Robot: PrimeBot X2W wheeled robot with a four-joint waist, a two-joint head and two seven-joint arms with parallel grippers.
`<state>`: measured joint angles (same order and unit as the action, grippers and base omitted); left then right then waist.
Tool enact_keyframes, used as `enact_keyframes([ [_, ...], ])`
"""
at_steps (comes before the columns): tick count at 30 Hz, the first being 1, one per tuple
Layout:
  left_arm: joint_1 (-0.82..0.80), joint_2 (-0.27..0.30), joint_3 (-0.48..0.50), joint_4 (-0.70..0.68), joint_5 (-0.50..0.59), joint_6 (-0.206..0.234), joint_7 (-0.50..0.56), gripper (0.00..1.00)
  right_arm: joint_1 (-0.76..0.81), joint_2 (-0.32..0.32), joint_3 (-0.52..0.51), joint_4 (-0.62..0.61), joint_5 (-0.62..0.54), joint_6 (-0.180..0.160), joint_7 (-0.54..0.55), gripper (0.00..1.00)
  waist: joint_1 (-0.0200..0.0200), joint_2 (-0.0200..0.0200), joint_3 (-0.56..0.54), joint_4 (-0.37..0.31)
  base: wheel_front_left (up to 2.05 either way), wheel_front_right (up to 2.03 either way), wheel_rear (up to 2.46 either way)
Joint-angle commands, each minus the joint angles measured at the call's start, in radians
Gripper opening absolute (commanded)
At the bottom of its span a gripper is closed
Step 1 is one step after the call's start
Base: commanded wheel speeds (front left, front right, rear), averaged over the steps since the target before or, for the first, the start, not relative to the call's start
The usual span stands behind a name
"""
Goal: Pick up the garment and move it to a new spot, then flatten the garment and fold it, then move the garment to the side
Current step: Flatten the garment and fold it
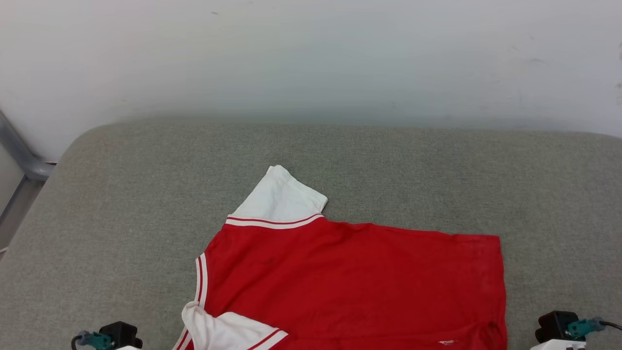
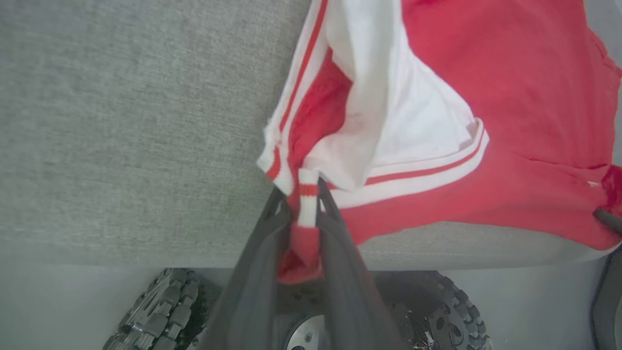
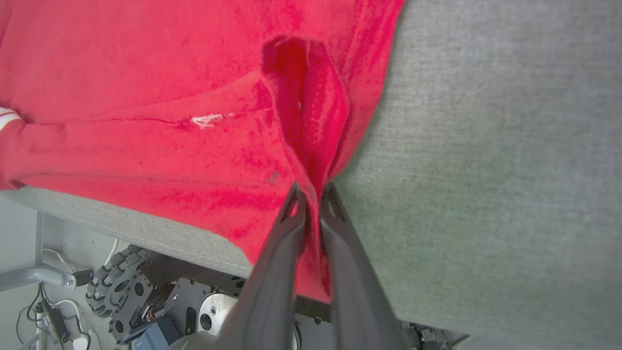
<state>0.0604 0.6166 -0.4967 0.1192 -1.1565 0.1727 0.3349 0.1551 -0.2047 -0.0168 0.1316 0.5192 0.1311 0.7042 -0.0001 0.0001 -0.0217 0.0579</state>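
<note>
The garment (image 1: 350, 277), a red shirt with white sleeves and red-and-white striped trim, lies spread on the grey padded table (image 1: 121, 204), its near part close to the front edge. One white sleeve (image 1: 279, 199) points toward the back. In the left wrist view my left gripper (image 2: 307, 192) is shut on the striped trim and red cloth at the garment's (image 2: 510, 121) corner beside a folded white sleeve (image 2: 403, 121). In the right wrist view my right gripper (image 3: 311, 192) is shut on a pinched fold of the garment's (image 3: 146, 73) red edge. A small white print (image 3: 206, 120) shows on the cloth.
A pale wall (image 1: 311, 58) rises behind the table. A grey metal pipe (image 1: 19, 150) stands at the back left. Below the table's front edge the robot's wheeled base (image 3: 146, 291) shows. Bare grey table surface lies to the left, right and behind the garment.
</note>
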Motion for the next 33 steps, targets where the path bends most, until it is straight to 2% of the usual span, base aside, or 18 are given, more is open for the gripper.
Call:
enact_keyframes([
  [1,-0.015,-0.017,0.002,0.035,0.01,-0.003,-0.023,1.0,0.007,0.008,-0.001,0.001,-0.01,-0.001,-0.046,1.0,0.0001,-0.0001,0.003,0.0,0.0,0.0,0.0],
  [6,-0.058,-0.025,0.004,0.067,0.06,-0.019,-0.091,1.0,-0.007,0.016,-0.014,-0.024,-0.061,-0.001,-0.219,1.0,0.0001,-0.0001,0.005,-0.001,0.0,0.0,0.0],
  [7,-0.058,-0.025,0.004,0.067,0.06,-0.019,-0.091,1.0,-0.007,0.016,-0.014,-0.024,-0.061,-0.001,-0.219,1.0,0.0001,-0.0001,0.005,-0.001,0.0,0.0,0.0],
  [14,-0.146,-0.032,0.033,0.038,0.182,0.023,-0.257,1.0,-0.039,0.068,-0.075,-0.08,-0.185,-0.001,-0.507,1.0,0.0001,-0.0001,0.01,-0.006,0.0,0.0,0.0],
  [18,-0.197,-0.04,0.051,0.009,0.269,0.046,-0.386,1.0,-0.067,0.088,-0.08,-0.127,-0.24,-0.001,-0.616,1.0,0.0001,-0.0001,0.029,-0.018,0.0,0.0,0.0],
  [25,-0.321,-0.055,0.046,-0.01,0.381,0.05,-0.511,1.0,-0.135,0.117,-0.078,-0.232,-0.294,-0.001,-0.674,1.0,0.0001,-0.0001,0.122,-0.041,0.0,0.0,0.0],
  [29,-0.413,-0.057,0.043,-0.004,0.419,0.035,-0.531,1.0,-0.187,0.131,-0.076,-0.295,-0.308,-0.001,-0.67,1.0,0.0001,-0.0001,0.213,-0.059,0.0,0.0,0.0],
  [33,-0.517,-0.055,0.04,0.034,0.42,-0.003,-0.503,1.0,-0.242,0.14,-0.062,-0.341,-0.325,-0.001,-0.665,1.0,0.0001,-0.0001,0.3,-0.088,0.0,0.0,0.0],
])
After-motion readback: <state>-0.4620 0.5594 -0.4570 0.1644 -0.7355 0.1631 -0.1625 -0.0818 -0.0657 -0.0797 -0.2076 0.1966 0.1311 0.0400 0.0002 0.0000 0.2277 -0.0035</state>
